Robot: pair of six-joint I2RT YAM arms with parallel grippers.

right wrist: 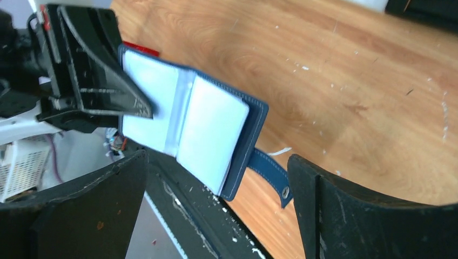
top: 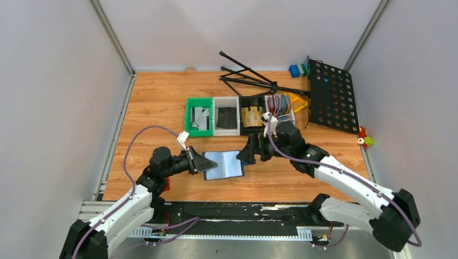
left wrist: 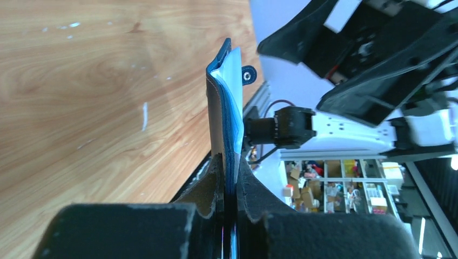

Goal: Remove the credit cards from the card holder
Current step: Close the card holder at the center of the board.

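The navy-blue card holder (top: 226, 164) is held open above the table's front, its pale blue-grey pockets facing up. No card shows in those pockets. My left gripper (top: 210, 164) is shut on the holder's left edge. In the left wrist view the holder (left wrist: 223, 108) stands edge-on between the fingers (left wrist: 208, 186). My right gripper (top: 247, 154) is open and empty, just right of the holder. In the right wrist view the open holder (right wrist: 186, 118) and its clasp tab (right wrist: 270, 171) lie between the spread fingers (right wrist: 362, 210). Silver-grey (top: 199, 117), dark (top: 226, 116) and tan cards (top: 251, 116) lie in bins.
A green bin (top: 189, 115), a white bin (top: 226, 100) and a black bin (top: 251, 100) stand in a row behind the holder. Red, blue and grey holders (top: 279, 104) stand upright beside them. A black perforated stand (top: 332, 97) and its tripod (top: 248, 75) lie at the back right.
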